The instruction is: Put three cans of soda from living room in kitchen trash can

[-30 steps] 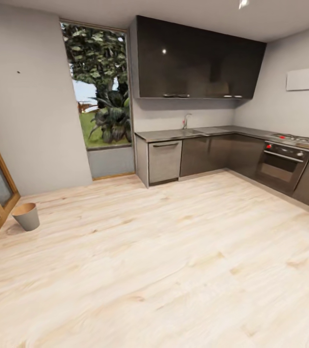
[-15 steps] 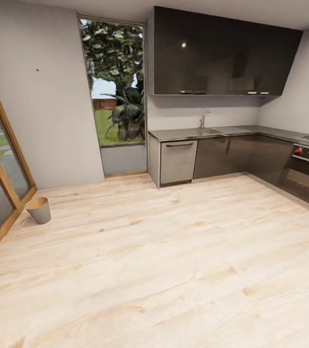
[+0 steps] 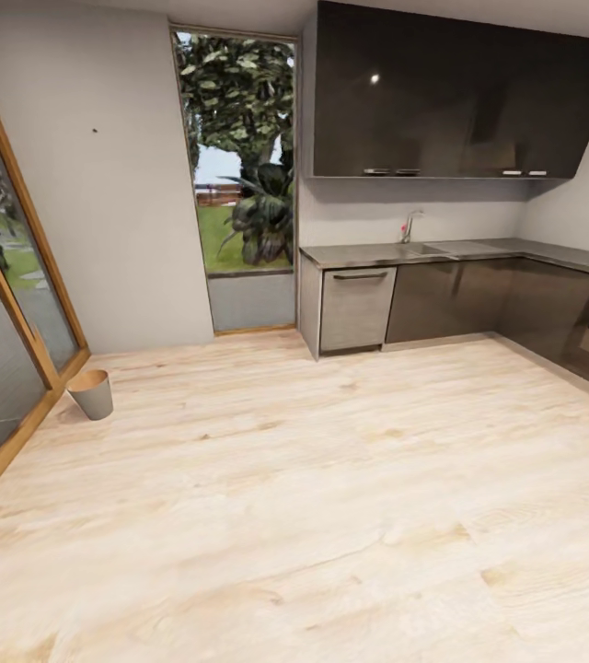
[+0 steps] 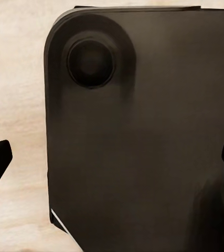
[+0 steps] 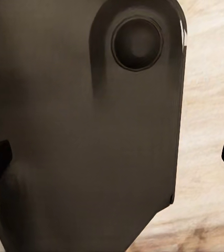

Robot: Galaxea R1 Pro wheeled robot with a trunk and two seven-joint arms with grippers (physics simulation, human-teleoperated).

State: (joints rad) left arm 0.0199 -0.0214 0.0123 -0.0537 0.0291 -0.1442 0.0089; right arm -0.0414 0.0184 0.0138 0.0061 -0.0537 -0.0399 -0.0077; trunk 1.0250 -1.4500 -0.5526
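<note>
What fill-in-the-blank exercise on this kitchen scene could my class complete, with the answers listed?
1. The brown trash can stands on the wooden ____.
2. It stands beside the wood-framed glass ____.
3. The faucet rises from the ____ under the dark wall cabinets.
4. Through the tall window we see green ____.

Answers: floor; door; counter; plants

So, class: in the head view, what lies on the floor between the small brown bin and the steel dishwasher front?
Only bare light wood floor lies between the bin and the dishwasher front in the head view.
</note>
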